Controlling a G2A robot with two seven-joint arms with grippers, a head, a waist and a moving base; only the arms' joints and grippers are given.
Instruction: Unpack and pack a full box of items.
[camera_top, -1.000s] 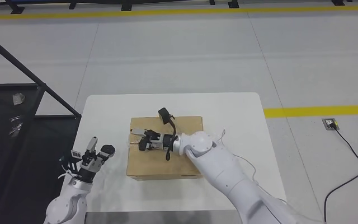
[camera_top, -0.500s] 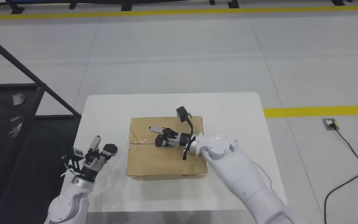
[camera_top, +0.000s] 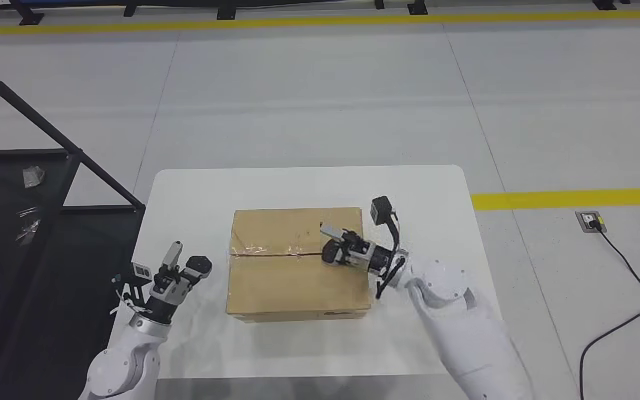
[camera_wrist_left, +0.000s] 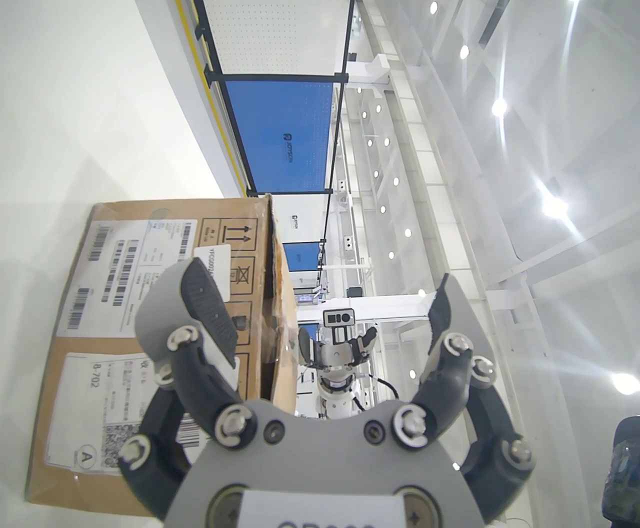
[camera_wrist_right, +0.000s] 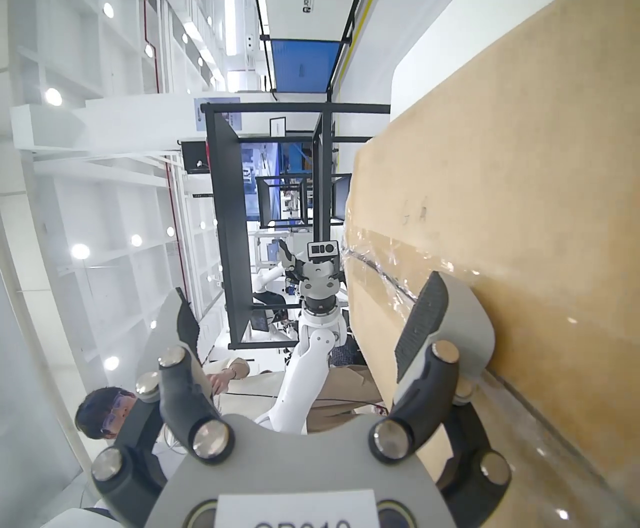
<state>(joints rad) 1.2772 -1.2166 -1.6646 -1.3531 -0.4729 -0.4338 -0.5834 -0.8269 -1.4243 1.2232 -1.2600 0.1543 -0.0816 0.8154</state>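
the right gripper (camera_top: 332, 246) has drawn back across the box (camera_top: 285, 285) top to its right edge, fingers spread. the left gripper (camera_top: 182, 259) stays beside it, fingers apart.

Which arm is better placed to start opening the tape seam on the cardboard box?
Probably the right. The open right gripper is over the cardboard box top, one finger by the tape seam. The open left gripper faces the box's labelled side, apart from it.

brown cardboard box (camera_top: 296, 262) — taped shut — sits mid-table, labels on one side.
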